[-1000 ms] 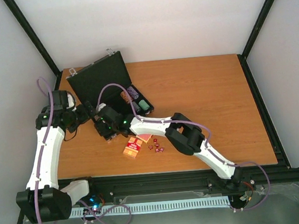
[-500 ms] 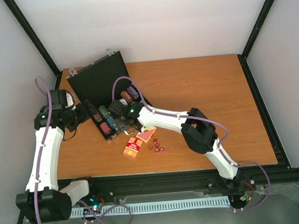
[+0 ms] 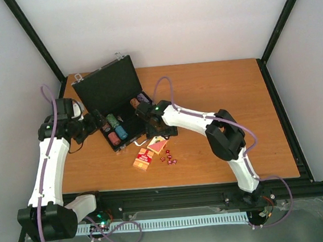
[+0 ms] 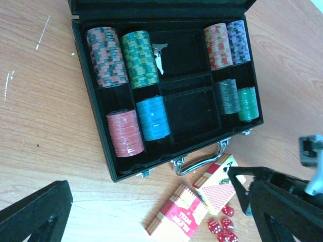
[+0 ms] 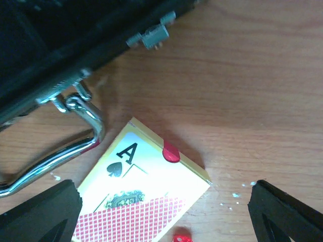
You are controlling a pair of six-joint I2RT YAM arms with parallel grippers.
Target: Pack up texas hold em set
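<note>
The black case (image 3: 110,89) of the texas hold em set lies open at the table's back left, lid up. Its tray (image 4: 91,126) holds several poker-chip stacks: mixed ones (image 4: 106,56), a red one (image 4: 125,132), a blue one (image 4: 153,117) and smaller ones (image 4: 227,45) on the right. In front of the silver handle (image 4: 199,162) two red card boxes (image 4: 177,218) (image 4: 219,184) lie on the wood with the red dice (image 4: 222,227). My right gripper (image 5: 164,217) hangs open above the ace-of-spades box (image 5: 136,201). My left gripper (image 4: 156,217) is open, left of the case and back from it.
A small silver key (image 4: 159,55) lies in a middle compartment. The case's handle (image 5: 60,151) and a latch (image 5: 151,35) are just beyond the right gripper. Bare wooden table (image 3: 228,103) stretches to the right; black frame posts stand at the edges.
The right gripper has swung right, from over the case's left compartments to above the ace card box. The red and blue chip stacks it covered now show. The left arm has stayed put.
</note>
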